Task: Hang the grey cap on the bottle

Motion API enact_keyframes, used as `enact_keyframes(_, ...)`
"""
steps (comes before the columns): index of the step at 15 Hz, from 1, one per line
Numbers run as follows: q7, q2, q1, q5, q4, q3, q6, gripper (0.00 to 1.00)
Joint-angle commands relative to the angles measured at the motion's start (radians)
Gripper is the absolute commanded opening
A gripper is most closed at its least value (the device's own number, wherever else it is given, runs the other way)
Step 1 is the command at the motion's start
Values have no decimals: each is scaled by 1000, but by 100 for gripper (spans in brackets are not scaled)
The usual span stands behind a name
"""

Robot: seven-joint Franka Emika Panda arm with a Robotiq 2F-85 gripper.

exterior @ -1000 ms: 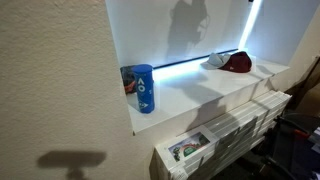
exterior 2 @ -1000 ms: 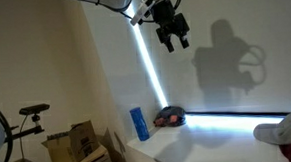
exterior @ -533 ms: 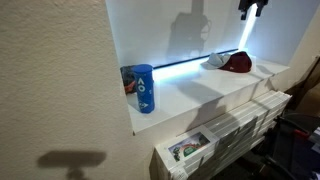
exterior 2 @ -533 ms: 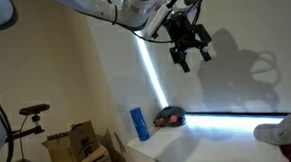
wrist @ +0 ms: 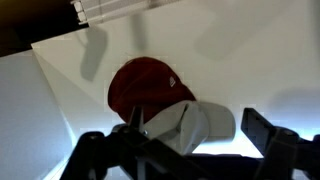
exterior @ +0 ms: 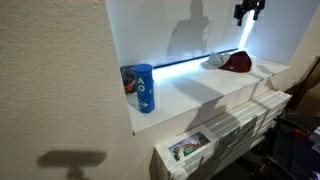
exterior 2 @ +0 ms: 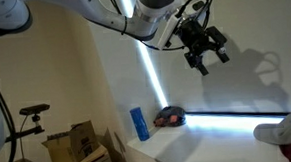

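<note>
On the left of the white ledge, the blue bottle stands upright, its long axis running 12 to 6 and white markings on its side. A small reddish item is tucked just behind it at 10 o'clock. Moving right, well apart from the bottle, the grey cap lies low on the ledge in front of the glowing light strip. Its dark red part is on its 3 o'clock side. Up at 1 o'clock the gripper hangs high above the cap. In an exterior view the arm sweeps in from 10 o'clock, which no other view shows. There the gripper has its fingers splayed in mid-air and is holding nothing. Below it are a cardboard box, the bottle with the reddish item just beside it at 3 o'clock, and the grey cap, only a pale mound at the right edge. The wrist view alone looks down on the cap. The cap's dark red part sits at centre with its grey part at 4 o'clock. The grey cap's long axis runs roughly 9 to 3, and I cannot tell which way its brim points. The gripper frames the cap with its jaws wide apart and empty.
</note>
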Motion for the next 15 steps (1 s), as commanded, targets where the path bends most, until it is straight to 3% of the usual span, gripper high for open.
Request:
enact_keyframes(1, 98, 192, -29, -46, 94, -8, 264, 100)
enact_keyframes(4, 219, 367, -24, -150, 144, -66, 535, 100)
enact_keyframes(6, 352, 486, 23, -229, 186, -163, 672, 100)
enact_keyframes(7, 429, 540, 69, -253, 222, -234, 650, 100)
enact_keyframes(8, 325, 525, 39, -180, 205, -181, 548, 100)
enact_keyframes(9, 334, 496, 44, -178, 159, -193, 632, 100)
enact_keyframes(12, 336, 543, 48, -168, 191, -195, 593, 100)
enact_keyframes(13, 232, 491, 13, -180, 138, -155, 666, 100)
enact_keyframes(15, 108, 500, -29, -163, 138, -114, 737, 100)
